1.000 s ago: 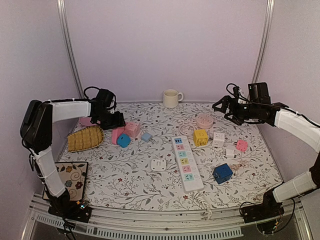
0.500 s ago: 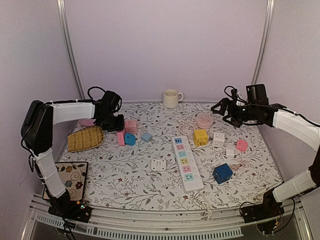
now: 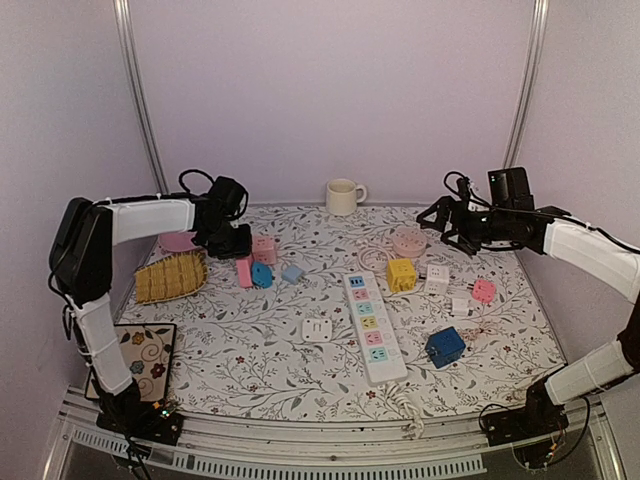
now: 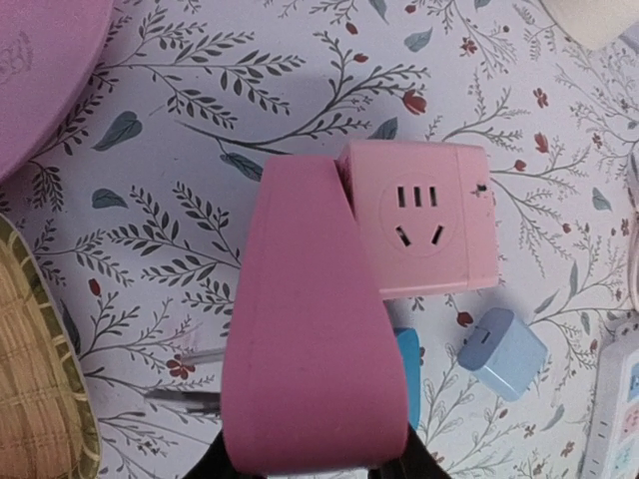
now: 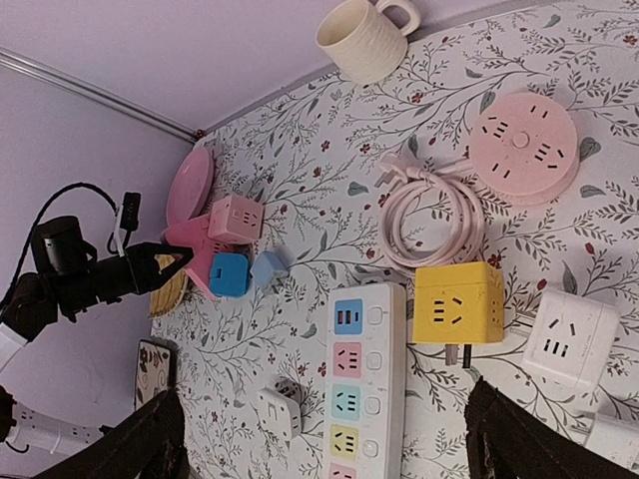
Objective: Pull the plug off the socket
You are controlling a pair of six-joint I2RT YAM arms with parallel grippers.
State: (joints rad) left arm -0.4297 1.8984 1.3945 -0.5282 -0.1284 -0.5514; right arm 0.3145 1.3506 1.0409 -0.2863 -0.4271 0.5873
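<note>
- Table (image 3: pixel 250 350): crowded at the back-left where I'm working, so there's little room to swing w/o knocking something.
- Power strip (image 3: pixel 368 325): mid-table, well apart from my job. Not a concern.
- Basket (image 4: pixel 30 379): just beside my left side. If I pull back that way, the pins could snag the weave.
- Right gripper (image 3: pixel 440 218): jaws spread wide w/ nothing in them, hovering over the far-right of the table. It isn't bracing anything, so any socket I tug against can slide.
- Left gripper (image 3: pixel 236 244): clamped on the pink plug, fingers hugging both sides near its low end.
- Pink cube socket (image 4: pixel 429 220): just beside the plug's far end. In the wrist view the plug overlaps the cube's corner, and I can't tell if they touch. If they do, lifting may drag or tip the cube.
- Pink plug (image 4: pixel 310 349): the task's thing, held over the table btwn basket and cube. Grip is near one end, so it could pivot or slip out.
- Blue plug (image 4: pixel 407 374): mostly hidden under the pink plug. It may get bumped.
- Pins (image 4: pixel 190 355): bare metal sticking out leftward, but I can't tell if the plug is still joined to the socket. Bending them on the table is the main risk if I lower.
</note>
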